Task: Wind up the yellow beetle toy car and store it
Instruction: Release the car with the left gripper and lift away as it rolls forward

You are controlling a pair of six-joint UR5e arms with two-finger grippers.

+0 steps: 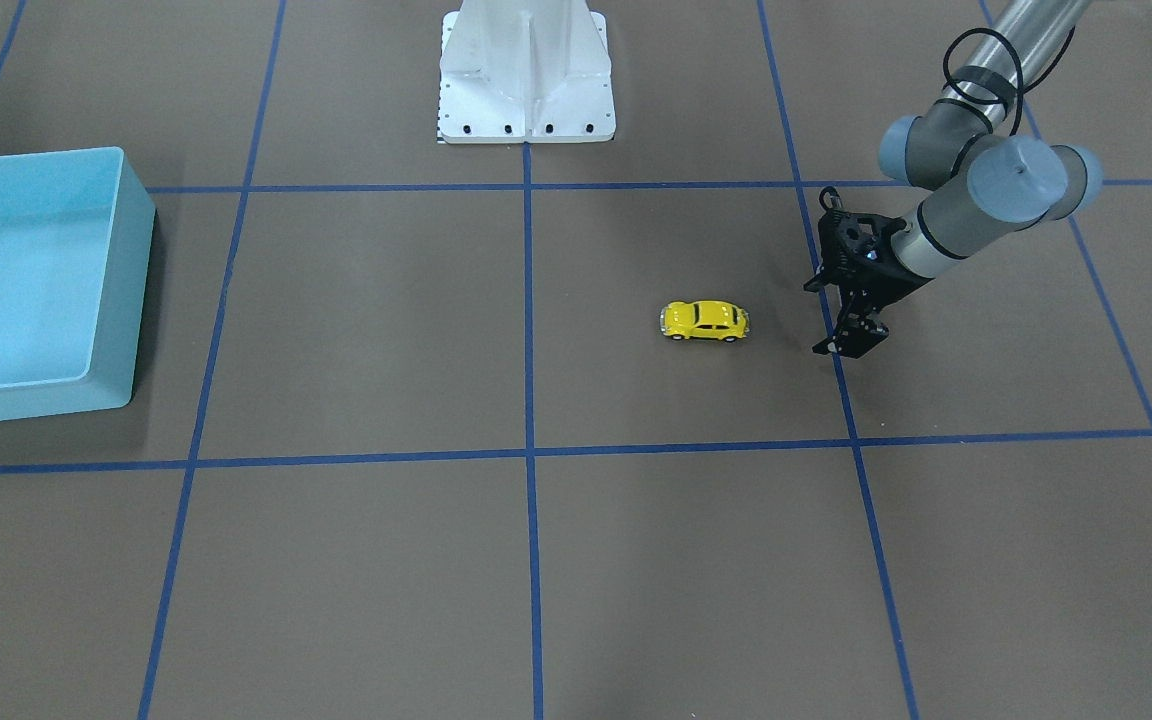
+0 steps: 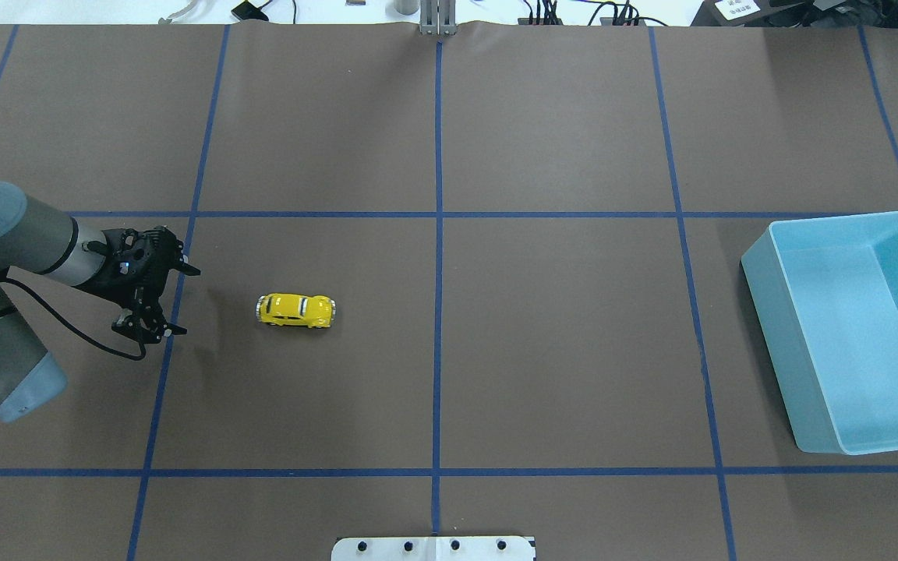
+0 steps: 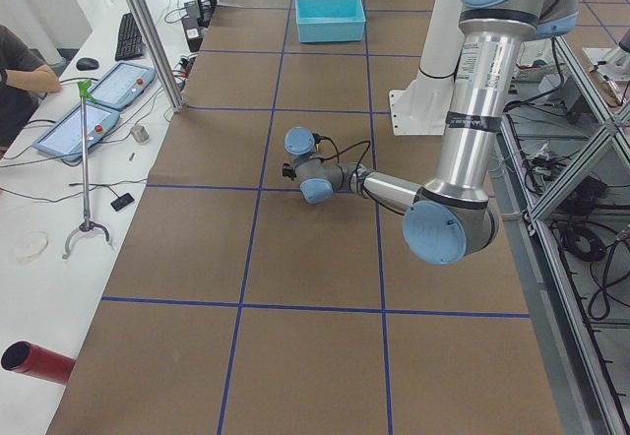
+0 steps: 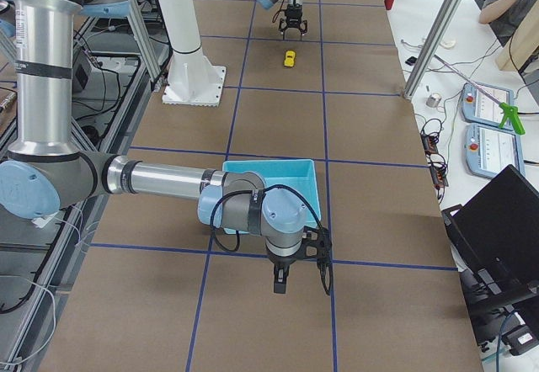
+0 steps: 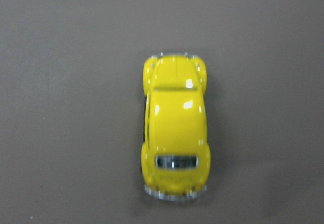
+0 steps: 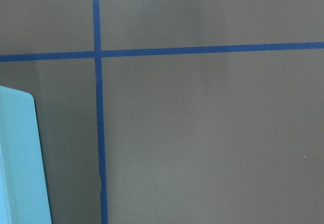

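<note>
Though near the left gripper (image 2: pixel 185 301), the yellow toy car (image 2: pixel 295 311) lies untouched.

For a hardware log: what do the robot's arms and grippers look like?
The left arm and right arm are silver-grey tubes with pale blue joint caps. The left gripper and right gripper are black, each with a black cable looping at the wrist.

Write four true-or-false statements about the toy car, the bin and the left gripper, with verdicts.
1. The yellow beetle toy car stands on its wheels on the table. True.
2. The car lies inside the bin. False: it is on the table, far from the light blue bin.
3. The left gripper is open. True.
4. The left gripper holds the car. False: it is beside the car, apart from it.
</note>
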